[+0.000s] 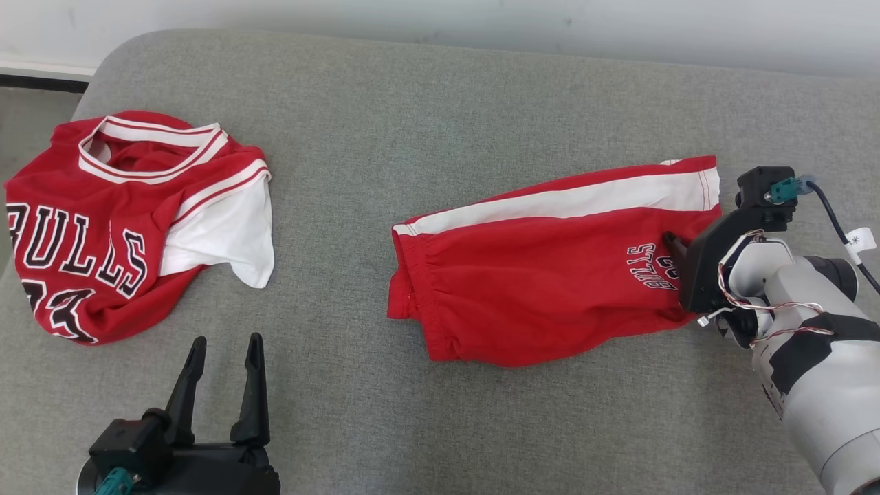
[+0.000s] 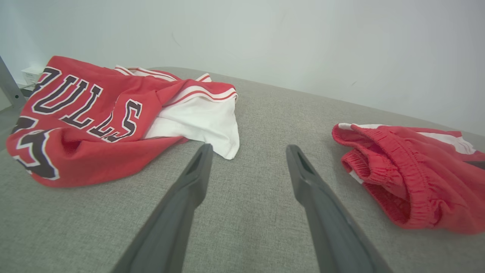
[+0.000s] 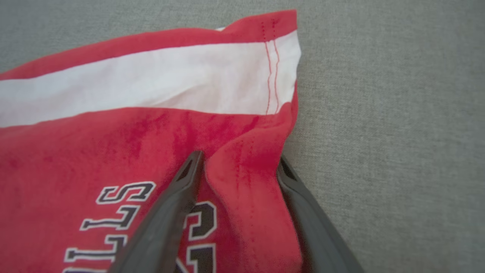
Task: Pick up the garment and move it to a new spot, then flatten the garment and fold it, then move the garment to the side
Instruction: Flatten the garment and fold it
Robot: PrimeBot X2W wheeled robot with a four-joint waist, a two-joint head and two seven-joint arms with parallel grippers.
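Left gripper (image 1: pixel 227 339) spread, empty — right gripper (image 3: pixel 238 157) spread astride a fold of the single shorts (image 1: pixel 536 275); one jersey (image 1: pixel 103 227) lies apart.

Red white-striped shorts (image 1: pixel 543 275), mostly flat

A plain indoor room, more home-like than workshop: a broad grey upholstered cushion (image 1: pixel 440 103) with a rounded corner, like a bed or sofa seat, stands against a bare white wall (image 1: pixel 481 27). A dark skirting strip (image 1: pixel 41 81) runs along the wall's foot. Home or test room cannot be told.
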